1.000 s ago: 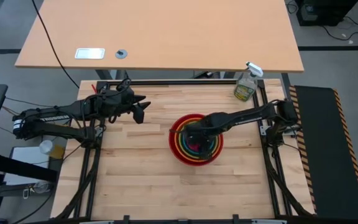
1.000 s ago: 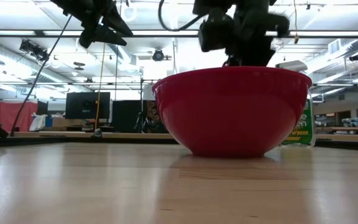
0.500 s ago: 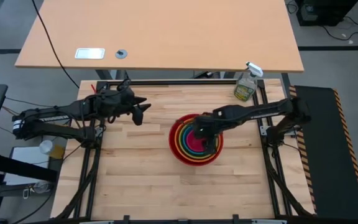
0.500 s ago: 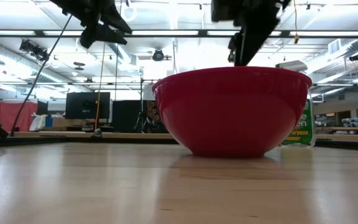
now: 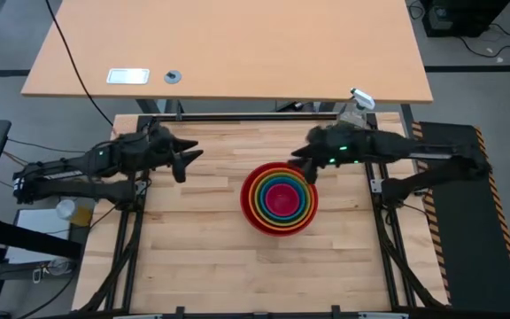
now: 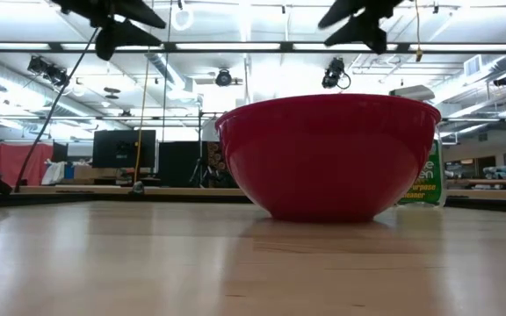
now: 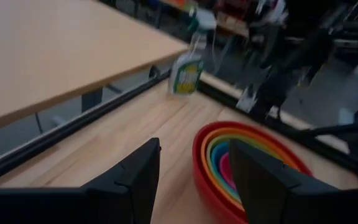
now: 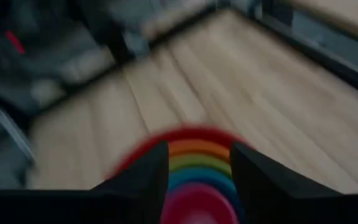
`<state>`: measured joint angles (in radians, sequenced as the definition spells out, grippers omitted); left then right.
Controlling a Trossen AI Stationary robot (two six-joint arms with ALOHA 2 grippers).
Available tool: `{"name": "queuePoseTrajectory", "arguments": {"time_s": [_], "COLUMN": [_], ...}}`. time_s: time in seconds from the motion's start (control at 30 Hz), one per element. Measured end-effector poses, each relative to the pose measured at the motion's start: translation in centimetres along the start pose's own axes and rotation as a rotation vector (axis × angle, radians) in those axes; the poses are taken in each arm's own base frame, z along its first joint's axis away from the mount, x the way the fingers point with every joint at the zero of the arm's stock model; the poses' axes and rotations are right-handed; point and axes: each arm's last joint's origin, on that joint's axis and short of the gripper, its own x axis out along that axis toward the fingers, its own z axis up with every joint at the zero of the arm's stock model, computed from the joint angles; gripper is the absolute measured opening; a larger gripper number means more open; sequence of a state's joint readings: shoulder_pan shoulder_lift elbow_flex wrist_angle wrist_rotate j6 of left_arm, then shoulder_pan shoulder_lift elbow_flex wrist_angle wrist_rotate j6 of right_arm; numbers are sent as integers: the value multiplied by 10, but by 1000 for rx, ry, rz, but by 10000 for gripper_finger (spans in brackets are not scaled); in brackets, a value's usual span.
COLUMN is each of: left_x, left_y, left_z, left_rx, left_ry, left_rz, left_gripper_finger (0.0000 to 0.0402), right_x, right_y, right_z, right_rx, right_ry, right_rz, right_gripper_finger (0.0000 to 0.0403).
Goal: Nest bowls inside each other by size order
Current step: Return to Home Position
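Observation:
Five bowls stand nested on the table right of its middle: the red bowl (image 5: 244, 198) outermost, then orange (image 5: 279, 229), lime green (image 5: 305, 204), blue (image 5: 263, 185) and the magenta pink bowl (image 5: 279, 201) in the centre. In the low view only the red bowl (image 6: 328, 158) shows, resting on its base. My right gripper (image 5: 301, 165) is open and empty, raised above the stack's far edge; its wrist view (image 8: 199, 180) looks down on the stack. My left gripper (image 5: 187, 162) is open and empty, raised left of the stack; the stack also shows in its wrist view (image 7: 229, 168).
A clear spray bottle (image 5: 352, 112) stands at the table's far right corner, just behind my right arm; it also shows in the left wrist view (image 7: 185, 68). A larger tan table (image 5: 228, 49) stands beyond the far edge. Bare wood lies along the near side.
My right gripper has risen out of the nested bowls and drawn back toward the table's far right, leaving the magenta pink bowl in the stack's centre. My left gripper has drawn back a little toward the table's left edge. The bowls have stayed in place.

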<state>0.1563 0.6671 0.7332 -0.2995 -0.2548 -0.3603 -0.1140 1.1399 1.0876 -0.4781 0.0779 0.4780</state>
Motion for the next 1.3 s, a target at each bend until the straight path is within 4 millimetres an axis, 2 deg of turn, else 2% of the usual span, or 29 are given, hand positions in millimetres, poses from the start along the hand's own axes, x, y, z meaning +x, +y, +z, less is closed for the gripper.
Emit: {"name": "queuePoseTrajectory", "arguments": {"time_s": [0.2,0.47,0.67,1.03,1.13,1.3], "left_x": [-19,-33,-39,-55,-53,-39], "left_y": [14,28,34,41,44,48], "left_z": [-24,-43,-55,-58,-65,-86], "left_rx": [-105,-311,-395,-411,-426,-502], "left_ry": [-93,-274,-309,-365,-335,-307], "left_rz": [-17,-75,-81,-54,-42,-39], "left_gripper_finger": [192,192,192,192,192,192], "right_x": [-28,-30,-24,-28,-25,-21], "right_y": [-31,-66,-80,-101,-110,-119], "right_z": [-22,-67,-91,-122,-135,-152], "right_rx": [183,398,475,532,574,616], "right_ry": [-297,-461,-521,-545,-539,-565], "right_rz": [83,138,185,207,198,226], "right_gripper_finger": [151,136,134,134,134,134]}}
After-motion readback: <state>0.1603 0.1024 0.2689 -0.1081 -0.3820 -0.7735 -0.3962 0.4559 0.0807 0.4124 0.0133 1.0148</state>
